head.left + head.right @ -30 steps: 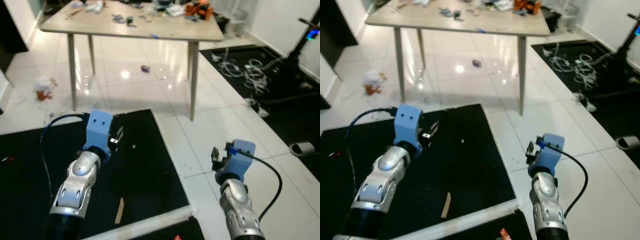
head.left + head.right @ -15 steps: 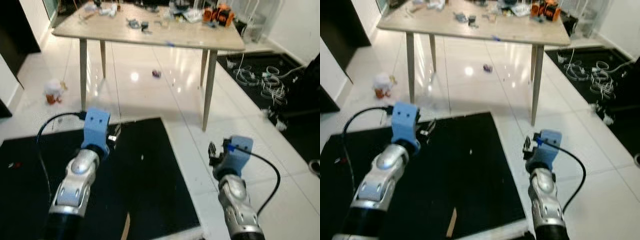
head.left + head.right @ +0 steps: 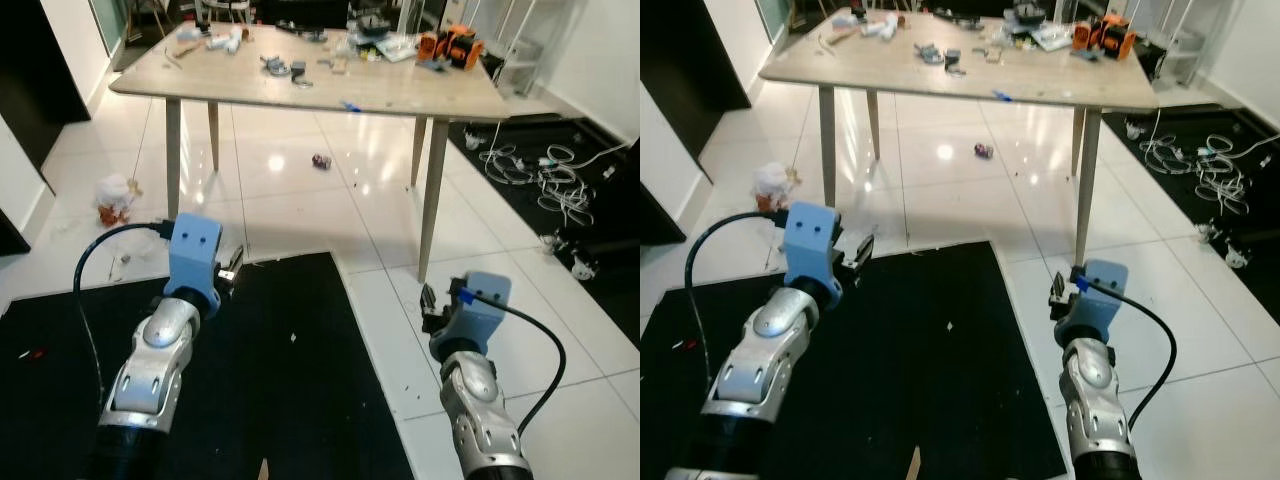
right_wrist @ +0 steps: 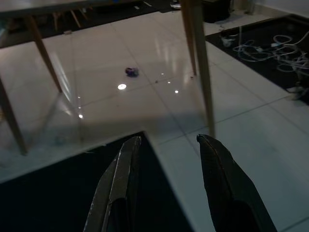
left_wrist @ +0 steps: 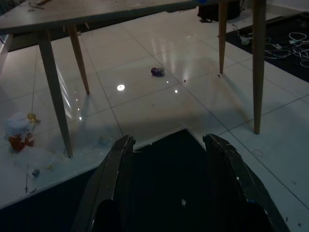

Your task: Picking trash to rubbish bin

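Left wrist view looks along the left gripper [image 5: 166, 159], whose 2 black fingers stand apart with nothing between them, held above the black mat [image 3: 260, 370]. The right gripper [image 4: 166, 154] is likewise spread and empty, hanging over the mat's edge where it meets the white tiled floor [image 3: 520, 330].

Ahead of both, under the wooden table [image 3: 300, 85], lies a small dark purple scrap [image 5: 157, 71] on the tiles, well apart from either gripper. It sits almost straight ahead of the left gripper and slightly to the left of the right one; too small to give a long axis. Neither arm looks clearly nearer, so either could take it once the robot has walked forward and bent low.

A second piece of trash, a crumpled white and orange wad [image 3: 112, 197], lies on the tiles out to the robot's left, beyond the table's near left leg [image 3: 173, 155], so the left arm is the closer one for that.

In the way: the table legs frame the purple scrap, the near right leg [image 3: 428, 195] standing just to the right of the right gripper's direct line to it, and the tabletop overhangs it, so reaching in means stooping under the edge. Loose white cables [image 3: 540, 170] lie on another dark mat to the right, well clear. No rubbish bin can be made out.
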{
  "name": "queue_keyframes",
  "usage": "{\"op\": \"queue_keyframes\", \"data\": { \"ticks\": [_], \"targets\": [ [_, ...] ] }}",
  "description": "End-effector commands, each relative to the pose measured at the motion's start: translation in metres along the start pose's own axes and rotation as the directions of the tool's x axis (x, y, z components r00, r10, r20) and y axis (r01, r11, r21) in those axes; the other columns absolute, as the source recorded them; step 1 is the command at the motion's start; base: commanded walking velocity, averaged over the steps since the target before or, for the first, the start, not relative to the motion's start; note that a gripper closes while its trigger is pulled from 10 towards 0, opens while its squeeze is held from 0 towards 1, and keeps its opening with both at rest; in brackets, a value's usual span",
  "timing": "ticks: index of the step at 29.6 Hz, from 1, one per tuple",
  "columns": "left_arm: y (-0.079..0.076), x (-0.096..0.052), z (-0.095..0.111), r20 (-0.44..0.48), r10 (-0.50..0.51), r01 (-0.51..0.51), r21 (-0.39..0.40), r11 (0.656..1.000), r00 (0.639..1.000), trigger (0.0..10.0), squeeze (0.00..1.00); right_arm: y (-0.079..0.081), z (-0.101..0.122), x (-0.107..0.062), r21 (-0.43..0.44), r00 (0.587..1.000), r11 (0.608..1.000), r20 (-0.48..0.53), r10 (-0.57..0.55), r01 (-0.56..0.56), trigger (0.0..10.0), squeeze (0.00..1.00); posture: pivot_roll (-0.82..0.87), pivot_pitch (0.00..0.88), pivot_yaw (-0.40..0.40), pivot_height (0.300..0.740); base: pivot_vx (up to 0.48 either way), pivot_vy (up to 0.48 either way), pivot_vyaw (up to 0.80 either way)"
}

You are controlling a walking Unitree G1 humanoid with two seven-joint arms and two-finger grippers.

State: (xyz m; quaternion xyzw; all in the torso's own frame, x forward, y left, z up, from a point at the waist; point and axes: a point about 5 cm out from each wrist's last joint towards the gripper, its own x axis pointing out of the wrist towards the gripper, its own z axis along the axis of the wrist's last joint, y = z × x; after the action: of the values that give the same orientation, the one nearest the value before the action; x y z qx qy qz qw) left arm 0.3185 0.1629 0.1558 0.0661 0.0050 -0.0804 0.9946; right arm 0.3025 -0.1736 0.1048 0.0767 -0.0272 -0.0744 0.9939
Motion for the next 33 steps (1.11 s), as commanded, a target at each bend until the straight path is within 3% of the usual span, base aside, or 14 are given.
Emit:
{"op": "queue_keyframes", "data": {
  "ticks": [1, 33],
  "targets": [
    [0.0016, -0.0012, -0.0026, -0.010, 0.002, -0.002, 0.005, 1.000, 1.000, 10.0, 0.00, -0.0030, 0.0048, -0.0001, -0.001, 0.999, 1.000, 0.035, 0.000, 0.001, 10.0, 0.00, -0.03, 0.126, 0.016, 0.740, 0.394, 0.000, 0.00],
    [-0.0007, -0.0002, -0.0014, -0.006, 0.007, -0.007, -0.003, 1.000, 1.000, 10.0, 0.00, -0.0031, 0.0026, 0.0019, -0.033, 1.000, 0.999, 0.015, 0.023, -0.023, 10.0, 0.00, -0.03, 0.138, 0.009, 0.740, 0.402, 0.000, 0.00]
  ]
}}
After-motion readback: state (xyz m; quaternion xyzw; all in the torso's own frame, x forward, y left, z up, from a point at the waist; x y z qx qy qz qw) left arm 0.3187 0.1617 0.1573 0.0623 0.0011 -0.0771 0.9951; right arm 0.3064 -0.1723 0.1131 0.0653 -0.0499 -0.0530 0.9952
